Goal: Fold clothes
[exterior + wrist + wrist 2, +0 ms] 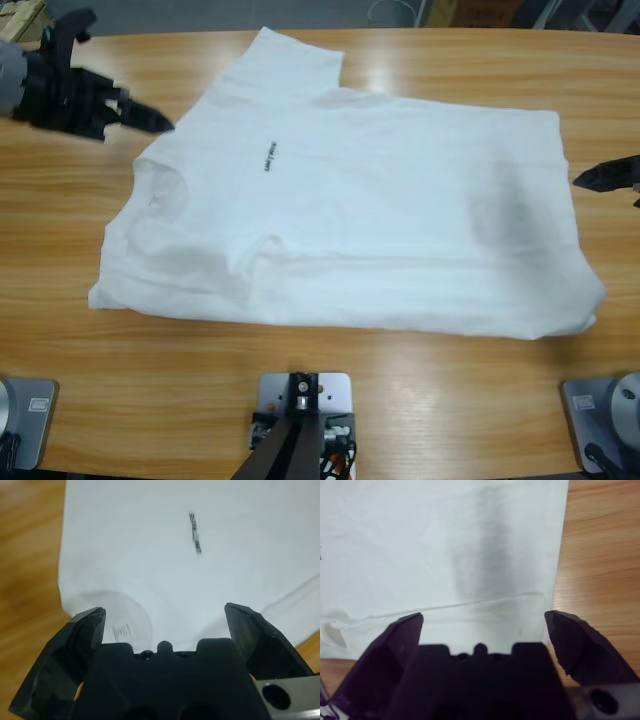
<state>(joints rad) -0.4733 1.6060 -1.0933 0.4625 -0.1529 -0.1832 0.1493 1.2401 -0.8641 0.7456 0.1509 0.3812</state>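
Note:
The clothes are one white T-shirt [380,210] spread flat on the wooden table, neck to the left and hem to the right. Its small dark print [271,157] faces up, and one sleeve [295,60] points to the far edge. The near long side looks folded in over the body. My left gripper [145,118] hovers open just off the collar [160,185]; the left wrist view shows the collar [117,615] and T-shirt [210,580] between its jaws. My right gripper [602,178] is open beside the hem; in the right wrist view, the T-shirt [445,555] fills the space between its jaws.
Bare wooden table [330,350] runs along the near side in front of the shirt, and more [70,220] lies left of the collar. A grey shadow patch [495,215] falls on the cloth near the hem.

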